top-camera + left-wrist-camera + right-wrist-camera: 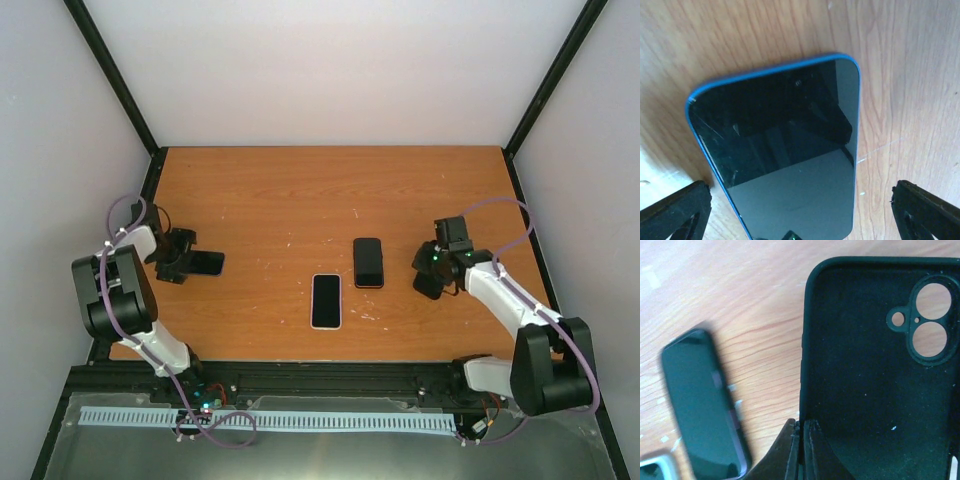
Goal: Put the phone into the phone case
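A blue-edged phone (785, 150) lies screen up on the wooden table, at the left in the top view (207, 263). My left gripper (800, 215) is open, one finger on either side of the phone's near end and clear of it; it also shows in the top view (178, 258). My right gripper (804, 450) is shut on the side wall of a black phone case (875, 375), whose open inside and camera cut-outs face the camera. In the top view that gripper (433, 272) holds the case (430, 287) at the table's right.
A dark phone (368, 262) and a white-edged phone (326, 300) lie in the middle of the table. The dark phone (700, 405) is just left of the case in the right wrist view, the white-edged one's corner (652, 469) below it. Black frame posts stand at the table's corners.
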You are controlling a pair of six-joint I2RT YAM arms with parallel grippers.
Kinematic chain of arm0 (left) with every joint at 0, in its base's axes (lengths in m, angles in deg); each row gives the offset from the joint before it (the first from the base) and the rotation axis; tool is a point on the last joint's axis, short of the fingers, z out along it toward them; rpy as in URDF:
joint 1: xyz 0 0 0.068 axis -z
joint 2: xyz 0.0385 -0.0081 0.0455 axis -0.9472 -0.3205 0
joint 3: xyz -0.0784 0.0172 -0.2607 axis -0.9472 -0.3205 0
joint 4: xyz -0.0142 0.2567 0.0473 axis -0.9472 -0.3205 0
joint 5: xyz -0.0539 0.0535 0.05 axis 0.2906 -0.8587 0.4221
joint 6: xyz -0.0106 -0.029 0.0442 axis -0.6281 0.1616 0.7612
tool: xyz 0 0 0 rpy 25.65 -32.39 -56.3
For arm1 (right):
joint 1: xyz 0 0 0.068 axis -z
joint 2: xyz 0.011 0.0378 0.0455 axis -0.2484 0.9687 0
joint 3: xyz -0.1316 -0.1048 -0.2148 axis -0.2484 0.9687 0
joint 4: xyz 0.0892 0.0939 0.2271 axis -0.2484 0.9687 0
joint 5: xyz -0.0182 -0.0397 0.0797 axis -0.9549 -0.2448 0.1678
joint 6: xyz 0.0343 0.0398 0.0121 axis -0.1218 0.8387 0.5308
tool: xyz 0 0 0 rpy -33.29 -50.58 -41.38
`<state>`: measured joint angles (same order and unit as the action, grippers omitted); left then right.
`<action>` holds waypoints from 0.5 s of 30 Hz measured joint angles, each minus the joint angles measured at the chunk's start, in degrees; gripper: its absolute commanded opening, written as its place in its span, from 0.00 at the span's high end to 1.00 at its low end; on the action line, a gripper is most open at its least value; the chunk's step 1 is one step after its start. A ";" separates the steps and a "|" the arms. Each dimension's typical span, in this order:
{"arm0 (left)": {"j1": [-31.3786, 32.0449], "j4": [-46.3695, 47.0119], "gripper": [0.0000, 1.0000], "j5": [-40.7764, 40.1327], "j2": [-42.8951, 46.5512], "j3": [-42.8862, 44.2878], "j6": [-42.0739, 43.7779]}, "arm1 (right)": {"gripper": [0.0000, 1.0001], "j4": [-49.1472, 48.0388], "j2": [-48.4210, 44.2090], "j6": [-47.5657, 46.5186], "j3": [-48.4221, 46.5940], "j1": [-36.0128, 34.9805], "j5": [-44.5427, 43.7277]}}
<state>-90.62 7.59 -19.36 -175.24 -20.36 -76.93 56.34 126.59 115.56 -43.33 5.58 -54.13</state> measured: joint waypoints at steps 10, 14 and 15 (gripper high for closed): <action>1.09 -1.36 0.05 2.60 -2.43 1.88 -1.01 | 0.97 -3.28 -1.33 7.04 -5.42 -23.10 3.58; 1.42 -2.45 0.08 2.51 -4.20 3.93 -1.53 | 0.97 -7.19 4.22 10.73 -9.29 -31.85 4.11; 1.49 -2.93 0.08 2.38 -4.70 4.61 -1.70 | 0.97 -8.28 5.81 11.50 -10.03 -33.16 4.48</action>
<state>-89.13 4.66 -16.98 -179.93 -15.75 -78.64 48.05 132.41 127.05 -53.36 -27.57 -49.65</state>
